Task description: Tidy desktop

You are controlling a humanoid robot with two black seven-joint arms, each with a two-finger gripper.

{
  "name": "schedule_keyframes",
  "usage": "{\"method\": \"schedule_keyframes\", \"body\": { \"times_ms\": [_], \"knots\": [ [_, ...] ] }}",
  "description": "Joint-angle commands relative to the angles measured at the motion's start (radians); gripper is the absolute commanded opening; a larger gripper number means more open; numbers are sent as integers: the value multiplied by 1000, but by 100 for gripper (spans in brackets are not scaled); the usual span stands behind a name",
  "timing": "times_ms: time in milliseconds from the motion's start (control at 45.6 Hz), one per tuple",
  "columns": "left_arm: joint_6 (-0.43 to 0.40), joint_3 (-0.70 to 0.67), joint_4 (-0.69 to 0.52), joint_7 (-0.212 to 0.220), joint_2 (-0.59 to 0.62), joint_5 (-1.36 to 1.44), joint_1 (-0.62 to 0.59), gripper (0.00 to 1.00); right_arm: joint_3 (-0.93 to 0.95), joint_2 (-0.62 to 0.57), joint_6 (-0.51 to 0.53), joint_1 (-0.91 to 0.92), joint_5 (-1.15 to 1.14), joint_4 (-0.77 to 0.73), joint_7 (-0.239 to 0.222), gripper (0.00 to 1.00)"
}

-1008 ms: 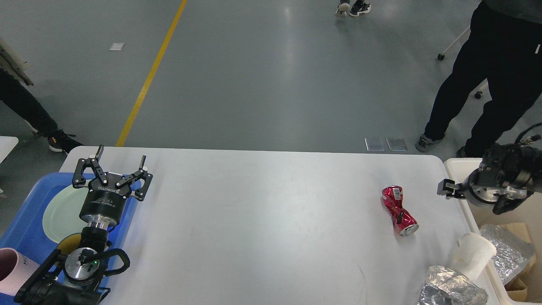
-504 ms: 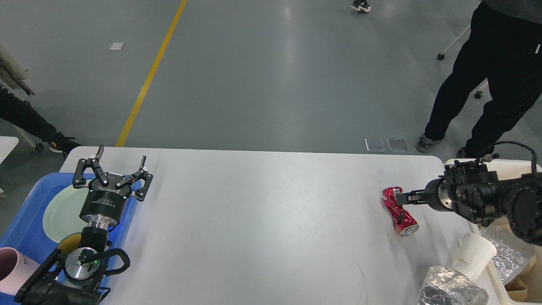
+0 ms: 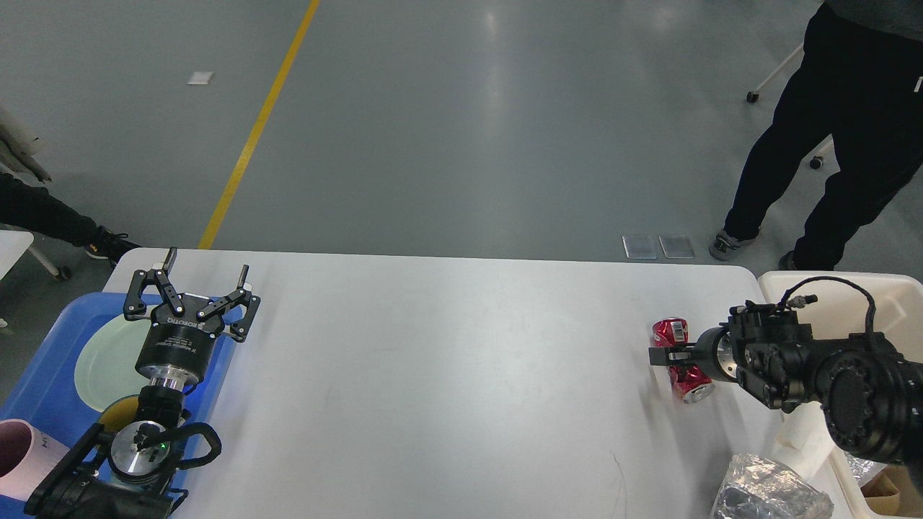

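Clearly the crushed red can near the desktop's right edge is light, thin-walled and slick, so you should pinch it at its dented waist. Your right gripper reaches in low and steeply downward from the right, over that waist; you cannot tell how its jaws stand. Your left gripper points forward, roughly level, at the left edge, jaws wide, holding nothing.

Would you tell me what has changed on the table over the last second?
The right gripper swung in from beside the bin to the crushed red can, now across its middle; whether it grips is unclear. The left gripper stayed open over the blue tray.
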Motion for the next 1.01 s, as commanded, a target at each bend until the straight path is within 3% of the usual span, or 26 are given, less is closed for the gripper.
{"method": "schedule_keyframes", "body": {
  "times_ms": [0, 131, 263, 351, 526, 636, 789, 986],
  "knots": [
    [0, 0, 0, 0, 1, 0, 0, 97, 31, 3, -13, -9, 8, -4, -9, 93],
    [1, 0, 0, 0, -1, 0, 0, 97, 37, 17, -21, -25, 8, -7, -50, 91],
    [0, 0, 0, 0, -1, 0, 0, 97, 66, 20, -48, -36, 8, -8, -59, 85],
    [0, 0, 0, 0, -1, 0, 0, 97, 77, 20, -51, -41, 10, -19, -67, 71],
    [0, 0, 0, 0, -1, 0, 1, 97, 95, 21, -51, -52, 15, -25, -154, 27],
    [0, 0, 0, 0, -1, 1, 0, 97, 124, 20, -51, -58, 15, -25, -180, 0],
    [0, 0, 0, 0, -1, 0, 0, 97, 149, 18, -51, -58, 15, -25, -219, 0],
    [0, 0, 0, 0, 1, 0, 0, 97, 190, 14, -42, -58, 65, -20, -228, 0]
  ]
}}
